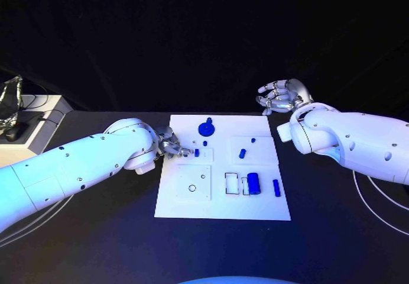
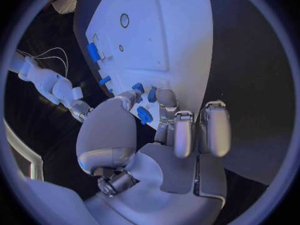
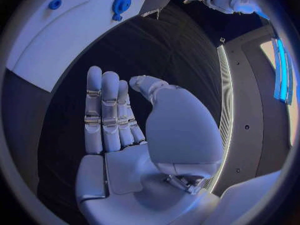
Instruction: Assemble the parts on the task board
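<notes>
Early in assembly, by the look of it. Left hand (image 1: 171,145) at the task board (image 1: 223,204) left edge, fingertips by a small blue part (image 2: 144,114). Right hand (image 1: 285,94) empty, fingers apart, off the far corner. Next: seating that part squarely into its slot.

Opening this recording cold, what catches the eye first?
The white task board mid-table, dotted with small blue parts, stands out against the black table. The left hand works at the board's left edge, fingers by a small blue part; the right hand hovers empty off its far right corner.
</notes>
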You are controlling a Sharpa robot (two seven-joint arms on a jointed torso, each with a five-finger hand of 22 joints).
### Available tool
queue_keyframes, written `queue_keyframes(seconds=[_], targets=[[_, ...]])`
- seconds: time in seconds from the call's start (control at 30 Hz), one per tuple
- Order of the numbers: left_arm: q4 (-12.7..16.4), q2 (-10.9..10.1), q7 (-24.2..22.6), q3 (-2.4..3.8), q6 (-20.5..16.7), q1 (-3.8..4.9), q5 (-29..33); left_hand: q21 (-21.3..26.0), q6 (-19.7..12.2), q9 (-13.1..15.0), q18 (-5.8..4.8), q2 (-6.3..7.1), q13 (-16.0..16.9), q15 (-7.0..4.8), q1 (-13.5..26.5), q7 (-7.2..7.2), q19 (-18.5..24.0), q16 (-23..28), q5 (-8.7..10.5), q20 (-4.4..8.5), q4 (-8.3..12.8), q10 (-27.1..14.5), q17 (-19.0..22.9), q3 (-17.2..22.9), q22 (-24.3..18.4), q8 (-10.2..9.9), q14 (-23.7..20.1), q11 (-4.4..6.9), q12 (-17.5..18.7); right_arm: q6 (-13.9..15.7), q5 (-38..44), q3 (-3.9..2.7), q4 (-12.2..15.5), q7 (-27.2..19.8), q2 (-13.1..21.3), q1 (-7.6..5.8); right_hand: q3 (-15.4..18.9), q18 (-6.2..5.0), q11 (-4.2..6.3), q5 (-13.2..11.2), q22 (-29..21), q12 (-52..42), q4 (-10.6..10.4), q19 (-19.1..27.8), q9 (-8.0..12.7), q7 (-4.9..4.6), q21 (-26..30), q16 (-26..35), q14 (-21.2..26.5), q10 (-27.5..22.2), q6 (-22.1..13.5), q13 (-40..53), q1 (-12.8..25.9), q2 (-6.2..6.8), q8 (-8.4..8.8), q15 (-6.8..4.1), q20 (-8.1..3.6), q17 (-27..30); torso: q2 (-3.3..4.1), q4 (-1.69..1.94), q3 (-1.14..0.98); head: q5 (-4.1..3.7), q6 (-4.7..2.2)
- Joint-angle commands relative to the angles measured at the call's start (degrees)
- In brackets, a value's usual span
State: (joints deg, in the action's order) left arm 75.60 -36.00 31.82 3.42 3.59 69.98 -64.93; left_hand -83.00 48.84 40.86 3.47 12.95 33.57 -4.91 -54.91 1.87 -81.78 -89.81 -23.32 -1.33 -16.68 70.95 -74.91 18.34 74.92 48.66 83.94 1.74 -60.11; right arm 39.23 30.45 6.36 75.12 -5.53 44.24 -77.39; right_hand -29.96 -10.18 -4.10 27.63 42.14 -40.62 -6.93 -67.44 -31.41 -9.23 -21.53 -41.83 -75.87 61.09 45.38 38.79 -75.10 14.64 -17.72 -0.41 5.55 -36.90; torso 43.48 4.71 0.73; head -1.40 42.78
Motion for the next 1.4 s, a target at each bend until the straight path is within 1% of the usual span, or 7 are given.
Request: queue_keyframes(seconds=[0.03,0.47,0.67,0.87,1.13,1.33,1.4], targets=[[0.4,-0.1,0.9,-0.03,0.2,-0.17,-0.7,0.2,0.0,0.0,-0.48,-0.72,0.1,-0.02,-0.1,0.05,-0.3,-0.2,0.40,-0.25,-0.1,-0.3,-15.1,-0.4,3.5,0.2,6.1,0.18,-0.3,-0.8,0.6,0.00,0.0,-0.3,0.0,0.04,0.1,-0.19,0.00,-0.3,-0.1,0.2,0.3,-0.2,-0.1,-0.15,0.2,0.2,-0.2,-0.5,-0.4,0.0,0.0,-0.03,-0.13,0.04,0.00,-0.1,-0.07,0.05,-0.03,0.05,-0.04],[1.5,-0.1,0.4,0.26,-0.8,-0.17,-0.3,0.2,0.0,-0.1,-0.48,-0.95,0.1,-0.03,-0.2,0.03,-0.3,-0.2,0.42,-0.24,-0.1,-0.3,-15.1,-0.4,3.5,0.3,6.1,0.20,-0.3,-0.9,0.6,0.00,0.0,-0.2,0.0,0.07,0.1,-0.19,0.00,-0.3,-0.1,0.2,0.3,-0.2,-0.1,-0.14,0.2,0.3,-0.3,-0.4,-0.4,-0.1,0.1,-0.07,-0.14,0.04,0.01,-0.1,0.04,0.03,0.00,0.10,-0.14],[1.9,0.1,0.0,0.62,-1.6,-0.17,0.2,0.2,0.0,-0.1,-0.47,-0.99,0.1,-0.03,-0.3,0.03,-0.3,-0.2,0.44,-0.24,-0.1,-0.3,-15.1,-0.4,3.4,0.3,6.1,0.21,-0.3,-0.9,0.6,0.00,0.0,-0.2,-0.1,0.08,0.1,-0.19,0.00,-0.3,-0.1,0.2,0.3,-0.2,-0.1,-0.14,0.2,0.3,-0.3,-0.4,-0.4,-0.1,0.1,-0.07,-0.14,0.04,0.01,-0.1,0.01,0.00,0.00,0.15,-0.10],[2.1,-0.1,0.1,1.33,-1.7,-0.17,0.1,0.3,0.0,-0.1,-0.46,-0.99,0.1,-0.03,-0.3,0.03,-0.3,-0.2,0.45,-0.24,-0.1,-0.3,-15.1,-0.4,3.4,0.3,6.1,0.21,-0.3,-0.9,0.8,0.00,0.0,-0.2,0.0,0.08,0.1,-0.19,0.00,-0.3,-0.1,0.2,0.3,-0.2,-0.1,-0.14,0.2,0.3,-0.3,-0.4,-0.4,-0.1,0.1,-0.07,-0.14,0.04,0.01,-0.1,-0.05,-0.02,-0.05,0.14,-0.13],[2.2,-0.7,0.4,2.11,-1.4,-0.16,0.0,0.3,0.0,-0.1,-0.45,-1.03,0.0,-0.04,-0.3,0.03,-0.3,-0.2,0.50,-0.23,-0.1,-0.3,-15.1,-0.5,3.4,0.3,6.1,0.21,-0.3,-0.8,0.8,0.00,-0.1,-0.2,0.0,0.08,0.1,-0.19,0.00,-0.3,-0.1,0.2,0.3,-0.2,-0.1,-0.14,0.2,0.3,-0.3,-0.4,-0.4,-0.1,0.1,-0.07,-0.14,0.04,0.01,-0.1,-0.06,0.08,0.03,0.03,-0.16],[2.4,-1.0,0.4,2.53,-1.2,-0.15,0.0,0.3,0.0,-0.1,-0.44,-1.05,0.0,-0.04,-0.3,0.03,-0.3,-0.2,0.50,-0.23,-0.1,-0.3,-15.1,-0.6,3.4,0.3,6.1,0.21,-0.3,-0.9,0.9,0.00,-0.1,-0.2,0.0,0.10,0.1,-0.19,0.00,-0.3,-0.1,0.2,0.3,-0.2,-0.1,-0.14,0.2,0.3,-0.3,-0.4,-0.4,-0.1,0.1,-0.07,-0.14,0.04,0.01,-0.1,-0.03,-0.01,0.07,0.09,-0.20],[2.5,-1.1,0.2,3.08,-1.5,-0.16,0.1,0.3,0.0,-0.1,-0.44,-1.05,0.0,-0.04,-0.3,0.03,-0.3,-0.2,0.50,-0.23,-0.1,-0.3,-15.1,-0.6,3.4,0.3,6.1,0.21,-0.3,-0.9,0.9,0.00,-0.1,-0.2,0.0,0.11,0.1,-0.19,0.00,-0.3,-0.1,0.2,0.3,-0.2,-0.1,-0.14,0.2,0.3,-0.3,-0.4,-0.4,-0.1,0.1,-0.07,-0.14,0.04,0.01,-0.1,0.02,-0.02,0.08,0.04,-0.31]])
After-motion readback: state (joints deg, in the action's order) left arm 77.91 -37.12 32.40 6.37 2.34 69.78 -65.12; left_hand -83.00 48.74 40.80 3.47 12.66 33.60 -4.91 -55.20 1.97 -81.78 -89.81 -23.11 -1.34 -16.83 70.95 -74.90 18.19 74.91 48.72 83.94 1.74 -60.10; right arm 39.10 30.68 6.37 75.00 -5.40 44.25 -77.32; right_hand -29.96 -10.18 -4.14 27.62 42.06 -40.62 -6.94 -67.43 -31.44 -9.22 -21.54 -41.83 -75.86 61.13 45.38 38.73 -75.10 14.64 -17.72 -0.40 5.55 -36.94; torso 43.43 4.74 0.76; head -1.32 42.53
